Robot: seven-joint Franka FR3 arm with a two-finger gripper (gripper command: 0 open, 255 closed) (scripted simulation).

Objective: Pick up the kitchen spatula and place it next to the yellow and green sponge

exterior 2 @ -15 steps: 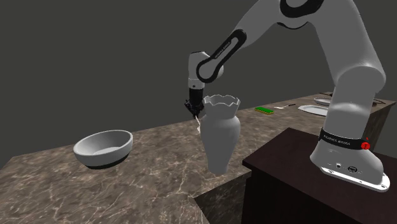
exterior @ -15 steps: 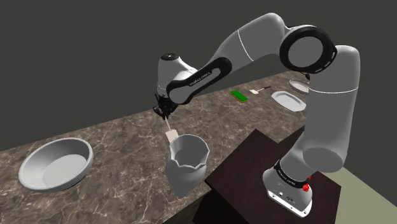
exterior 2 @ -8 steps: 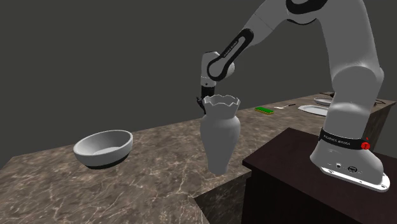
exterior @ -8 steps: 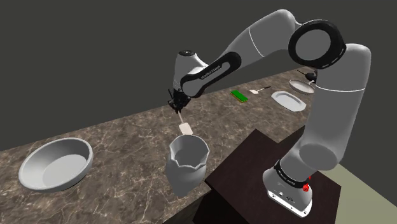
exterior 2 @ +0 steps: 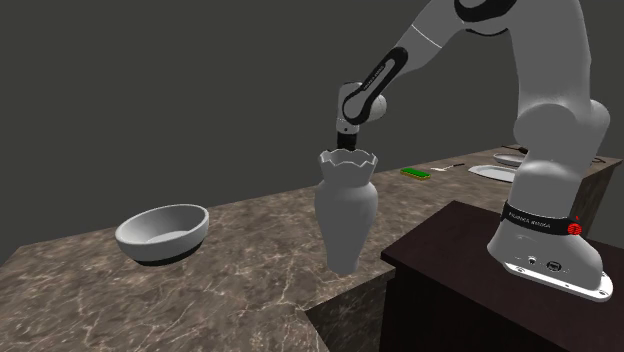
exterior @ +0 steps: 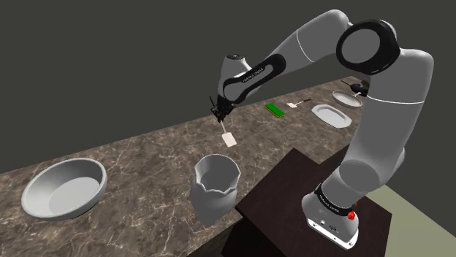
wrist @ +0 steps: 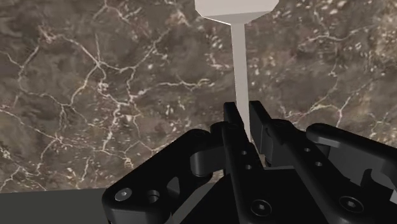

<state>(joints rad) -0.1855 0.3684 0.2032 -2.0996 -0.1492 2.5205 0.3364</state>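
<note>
From my console I see the arm (exterior: pixel 343 109) rising off its dark stand (exterior: pixel 292 193) at the bench's near edge. It bends at the big dark-ringed joint up high, and the forearm slopes down over the bench (exterior: pixel 146 157) toward the wall side. The wrist is cocked so that the hand points down at a slight tilt.

The fingers (exterior: pixel 217 113) are closed tight on the thin pale handle of the spatula (exterior: pixel 226 134), which fills the narrow gap between them. In the wrist view the fingers (wrist: pixel 259 121) pinch the handle's upper end. The spatula (wrist: pixel 240 63) runs straight out from them, blade at the far end, with the veined brown marble of the bench (wrist: pixel 95 76) beneath it.

In the shoulder view the spatula hangs blade-down in the air over the bench's middle stretch. It is past the grey fluted vase (exterior: pixel 215 186) at the near edge, and the green sponge (exterior: pixel 274 109) lies further along toward the bench's far end, well apart from it.

In the second exterior view the fingers (exterior 2: pixel 341 141) sit just above the vase (exterior 2: pixel 346 205) rim, and the sponge (exterior 2: pixel 416 172) lies beyond. A grey bowl (exterior: pixel 62 188) rests at the bench's other end.
</note>
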